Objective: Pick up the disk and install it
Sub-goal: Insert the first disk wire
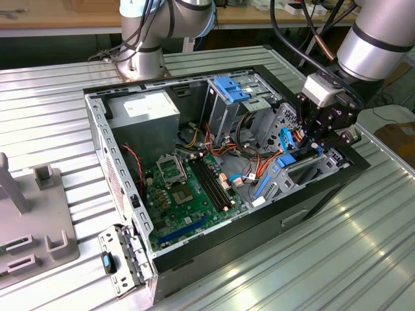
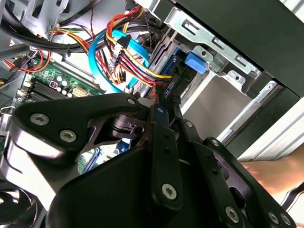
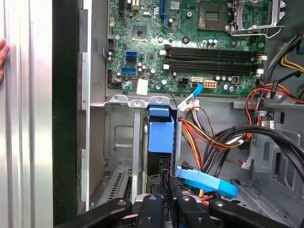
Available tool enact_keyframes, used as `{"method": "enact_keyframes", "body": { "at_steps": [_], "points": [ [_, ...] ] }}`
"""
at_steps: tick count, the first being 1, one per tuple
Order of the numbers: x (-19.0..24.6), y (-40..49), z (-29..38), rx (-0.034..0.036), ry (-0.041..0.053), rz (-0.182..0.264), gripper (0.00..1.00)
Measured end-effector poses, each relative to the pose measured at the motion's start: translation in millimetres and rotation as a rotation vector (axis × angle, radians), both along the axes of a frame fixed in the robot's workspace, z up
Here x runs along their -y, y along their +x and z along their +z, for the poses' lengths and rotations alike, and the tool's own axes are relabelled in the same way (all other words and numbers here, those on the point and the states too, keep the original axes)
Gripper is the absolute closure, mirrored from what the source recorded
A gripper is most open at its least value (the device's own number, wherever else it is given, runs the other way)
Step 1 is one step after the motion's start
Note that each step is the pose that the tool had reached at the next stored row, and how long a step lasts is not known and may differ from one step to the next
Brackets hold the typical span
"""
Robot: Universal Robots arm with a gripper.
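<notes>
The disk stands on edge in the drive bay at the exterior view's right end of the open computer case. It has blue rails along its sides. In the first wrist view the disk is edge-on, with a blue rail facing the camera, low between the bay's metal walls. My gripper hangs straight over it. Both wrist views show the black fingers drawn together on the disk's upper edge. In the second wrist view the gripper meets the disk beside a blue rail tab.
Red, yellow and orange cables and a blue flat cable crowd the bay's side. The case also holds the motherboard, a grey power-supply box and a metal cage with a blue latch. A hand rests outside the case wall. A grey fixture stands at the exterior view's left.
</notes>
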State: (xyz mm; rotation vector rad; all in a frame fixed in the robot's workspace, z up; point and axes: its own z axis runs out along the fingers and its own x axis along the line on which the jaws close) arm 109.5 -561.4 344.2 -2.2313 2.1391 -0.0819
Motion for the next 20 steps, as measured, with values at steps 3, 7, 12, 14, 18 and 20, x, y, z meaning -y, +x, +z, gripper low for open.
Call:
{"method": "enact_keyframes", "body": {
  "at_steps": [3, 7, 12, 14, 18, 20],
  "points": [
    [0.0, 0.0, 0.1, 0.0, 0.0001, -0.012, 0.82],
    [0.0, 0.0, 3.9, 0.0, 0.0002, -0.024, 0.82],
    [-0.6, 0.0, 3.4, 0.0, 0.0, -0.046, 0.82],
    [-1.1, 0.0, 0.7, 0.0, -0.0001, -0.046, 0.82],
    [-1.9, 0.0, -1.1, 0.0, -0.0004, -0.046, 0.82],
    [-1.8, 0.0, -2.3, 0.0, 0.0001, -0.046, 0.82]
  ]
}}
